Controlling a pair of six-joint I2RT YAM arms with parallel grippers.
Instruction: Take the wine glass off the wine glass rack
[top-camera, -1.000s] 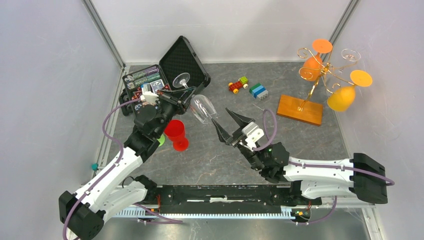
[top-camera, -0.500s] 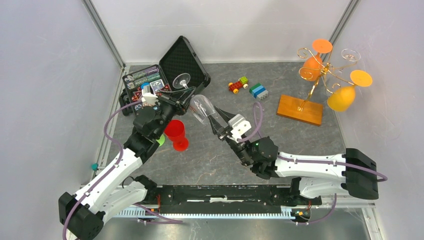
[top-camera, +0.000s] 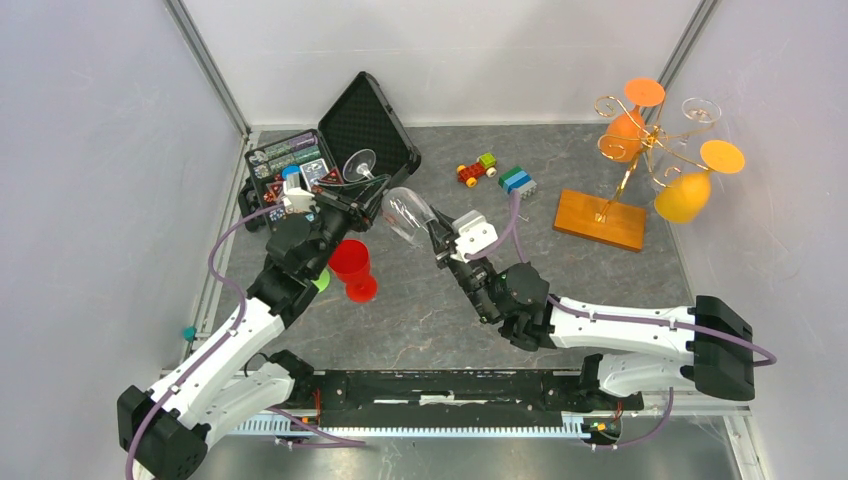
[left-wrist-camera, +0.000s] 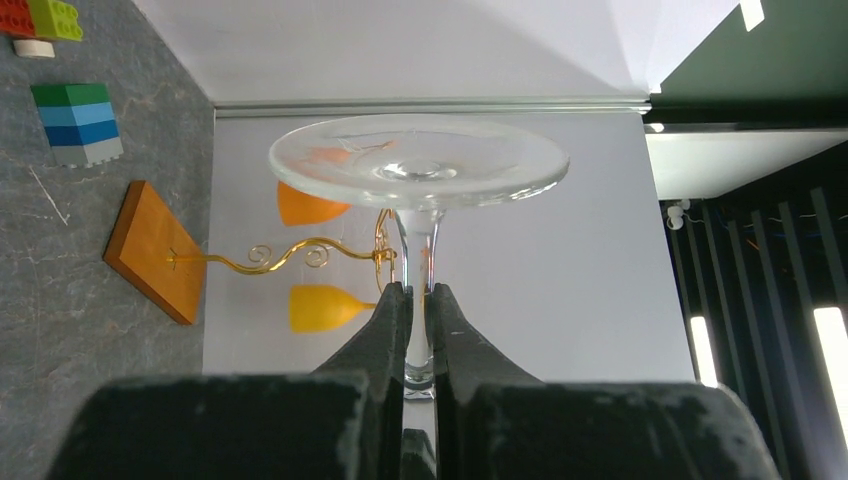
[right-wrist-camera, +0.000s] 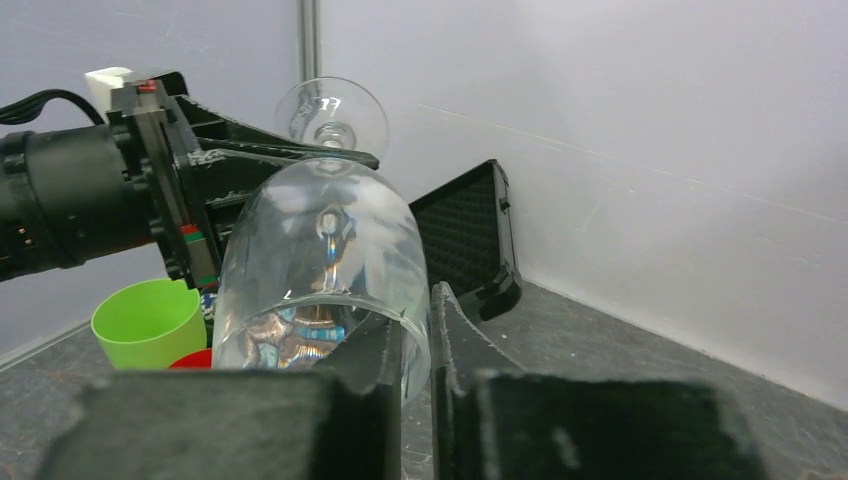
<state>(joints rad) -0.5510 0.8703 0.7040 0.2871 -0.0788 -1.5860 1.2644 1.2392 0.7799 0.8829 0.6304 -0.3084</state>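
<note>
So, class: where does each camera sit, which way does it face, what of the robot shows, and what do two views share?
Top external: above, behind the bases, looking down on the table; both arms show, left hand and right hand on the wine glass.
Left wrist: on the left arm, facing the wine glass rack; fingers clamp the stem.
Right wrist: on the right arm, facing the left hand; fingers straddle the bowl's rim.
Shared: all show the wine glass.
</note>
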